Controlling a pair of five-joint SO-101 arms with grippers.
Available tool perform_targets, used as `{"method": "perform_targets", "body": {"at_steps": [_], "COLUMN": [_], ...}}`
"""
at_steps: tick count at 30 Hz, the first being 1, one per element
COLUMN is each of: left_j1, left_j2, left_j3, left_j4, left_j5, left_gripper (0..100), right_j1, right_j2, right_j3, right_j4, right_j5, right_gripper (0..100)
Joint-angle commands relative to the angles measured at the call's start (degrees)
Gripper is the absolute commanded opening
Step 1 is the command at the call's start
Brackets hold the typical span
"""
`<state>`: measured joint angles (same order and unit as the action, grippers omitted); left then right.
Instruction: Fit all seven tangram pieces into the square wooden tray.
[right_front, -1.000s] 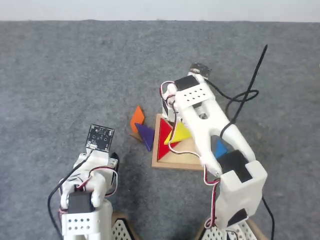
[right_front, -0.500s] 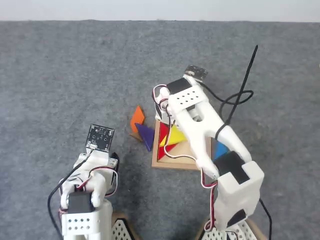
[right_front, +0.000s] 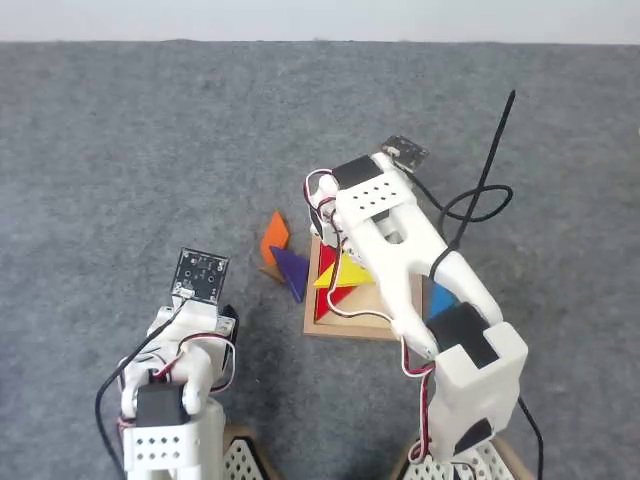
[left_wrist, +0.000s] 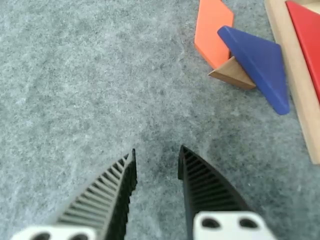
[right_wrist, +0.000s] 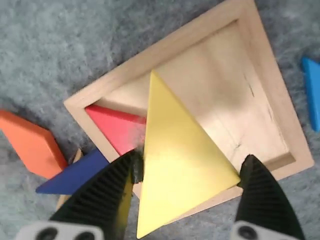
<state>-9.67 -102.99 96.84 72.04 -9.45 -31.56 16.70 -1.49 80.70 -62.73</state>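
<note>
Left gripper (left_wrist: 156, 150), 1: jaws apart, nothing between them, over bare grey worktop (right_front: 120, 140) towards its front edge.
Loose pieces just left of the tray, 3: orange parallelogram (right_front: 274, 238); tan triangle (right_front: 268, 270); dark blue triangle (right_front: 292, 272), lying across the tan one and a corner of the orange.
Tray (right_front: 350, 325), 1: square, wooden, near mid-worktop.
Red triangle (right_front: 326, 290), 1: flat inside the tray, along its left wall.
Yellow triangle (right_wrist: 175, 170), 1: clamped in the right gripper (right_wrist: 191, 169), above the tray, covering part of the red and crossing one rim.
Light blue piece (right_front: 440, 298), 1: on the worktop just right of the tray, partly behind the arm.
</note>
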Motion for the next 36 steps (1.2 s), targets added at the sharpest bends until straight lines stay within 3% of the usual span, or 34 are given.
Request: {"method": "perform_targets", "body": {"at_steps": [1, 5, 12, 21, 26, 28, 33, 36], "left_j1": [-0.3, -0.3, -0.3, -0.3, -0.3, -0.3, -0.3, -0.3], "left_j2": [-0.9, -0.9, -0.9, -0.9, -0.9, -0.9, -0.9, -0.9], "left_j3": [-0.4, -0.4, -0.4, -0.4, -0.4, -0.4, -0.4, -0.4], "left_j4": [0.2, 0.2, 0.2, 0.2, 0.2, 0.2, 0.2, 0.2], "left_j5": [-0.7, -0.7, -0.7, -0.7, -0.7, -0.7, -0.7, -0.7], "left_gripper": [13, 13, 13, 13, 13, 13, 13, 13], "right_j1": [0.7, 2.4, 3.5, 3.0, 2.9, 3.0, 1.2, 0.7], "right_j2": [-4.0, -4.3, -4.4, -4.0, -4.3, -4.4, -4.0, -4.2], "right_j3": [-0.4, -0.5, -0.6, -0.4, -0.4, -0.5, -6.2, -6.2], "right_j4": [0.0, 0.0, 0.6, 0.6, 0.7, 4.7, 14.5, 15.3], "right_j5": [-6.3, -15.6, -14.9, -17.6, -16.4, -10.4, 33.8, 47.9], "right_gripper": [28.4, 28.4, 29.9, 57.8, 60.0, 60.0, 60.0, 60.0]}}
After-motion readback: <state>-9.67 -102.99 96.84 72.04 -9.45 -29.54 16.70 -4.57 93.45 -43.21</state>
